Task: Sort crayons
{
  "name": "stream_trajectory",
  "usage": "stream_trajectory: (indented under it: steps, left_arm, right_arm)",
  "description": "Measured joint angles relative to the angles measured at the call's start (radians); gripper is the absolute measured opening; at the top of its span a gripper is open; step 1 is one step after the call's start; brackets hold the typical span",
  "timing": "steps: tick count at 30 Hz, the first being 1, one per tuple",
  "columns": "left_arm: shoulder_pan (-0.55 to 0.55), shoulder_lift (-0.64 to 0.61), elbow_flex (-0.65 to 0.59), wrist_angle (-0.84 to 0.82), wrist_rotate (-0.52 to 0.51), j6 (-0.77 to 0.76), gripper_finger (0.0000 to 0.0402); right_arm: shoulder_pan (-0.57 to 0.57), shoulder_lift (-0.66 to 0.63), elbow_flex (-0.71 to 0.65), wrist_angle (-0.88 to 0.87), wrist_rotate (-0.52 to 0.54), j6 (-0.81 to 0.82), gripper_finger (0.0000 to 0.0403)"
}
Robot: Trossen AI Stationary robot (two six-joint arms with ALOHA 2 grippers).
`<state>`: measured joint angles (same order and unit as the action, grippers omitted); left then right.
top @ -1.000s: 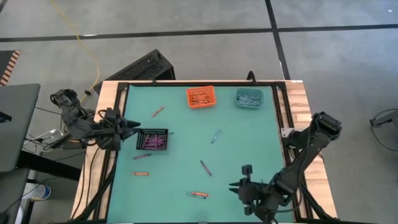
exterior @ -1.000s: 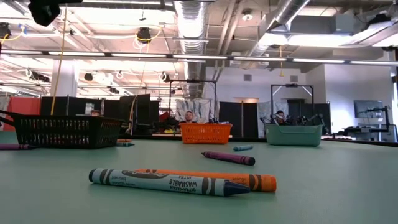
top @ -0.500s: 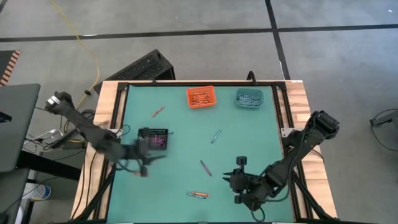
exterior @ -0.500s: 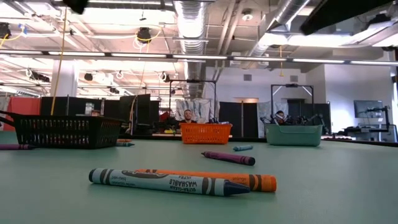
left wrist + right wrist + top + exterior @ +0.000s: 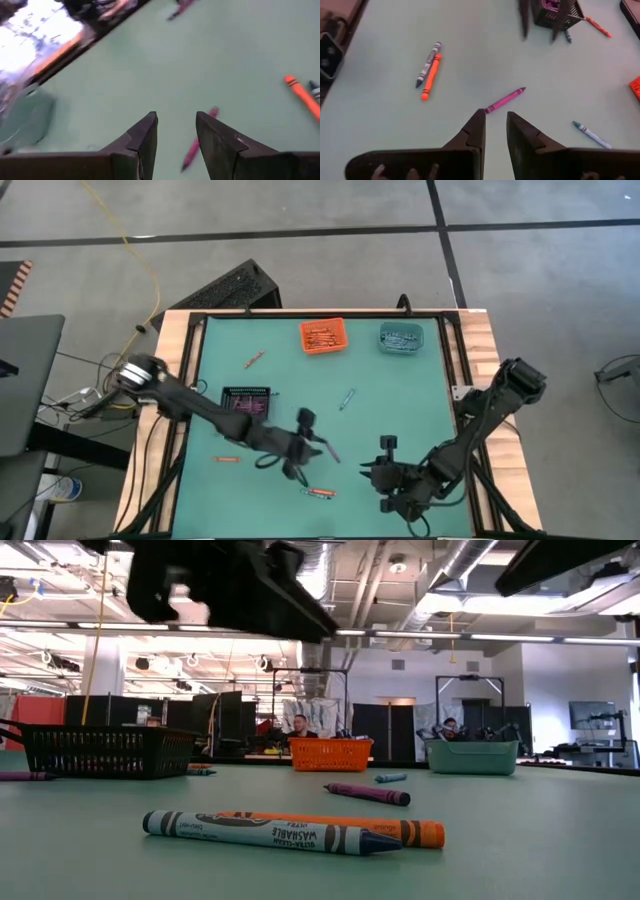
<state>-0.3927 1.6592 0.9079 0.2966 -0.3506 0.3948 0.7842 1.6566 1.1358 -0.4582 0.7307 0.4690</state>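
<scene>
Green tabletop (image 5: 390, 395) carries scattered crayons (image 5: 330, 449), several lying mid-table. Left gripper (image 5: 312, 442) hovers over the purple one mid-table, fingers apart, empty. Right gripper (image 5: 375, 475) waits near the front-right, fingers slightly parted, empty.

Green table (image 5: 390, 420); orange bin (image 5: 322, 336), teal bin (image 5: 401, 337) at far edge; black bin (image 5: 246, 403) nr left.
</scene>
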Motion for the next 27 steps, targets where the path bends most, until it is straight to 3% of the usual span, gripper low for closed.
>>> stream_trajectory:
  steps: [5,10,22,27]
  left_arm:
    - [0.006,0.168,0.114,0.0,0.143,0.045,0.0125]
    - [0.029,0.274,0.179,-0.028,0.134,0.132,0.0125]
    - [0.211,0.306,0.212,-0.226,0.414,0.015,0.0125]
    - [0.231,0.306,0.213,-0.318,0.402,0.002,0.0125]
  right_arm:
    - [0.023,0.0,0.0,0.001,0.0,0.002,0.0072]
    - [0.029,0.0,0.0,0.004,0.001,0.002,0.0072]
    - [0.026,0.0,0.001,0.004,0.001,0.002,0.0072]
    - [0.026,0.0,0.001,0.003,0.002,0.002,0.0072]
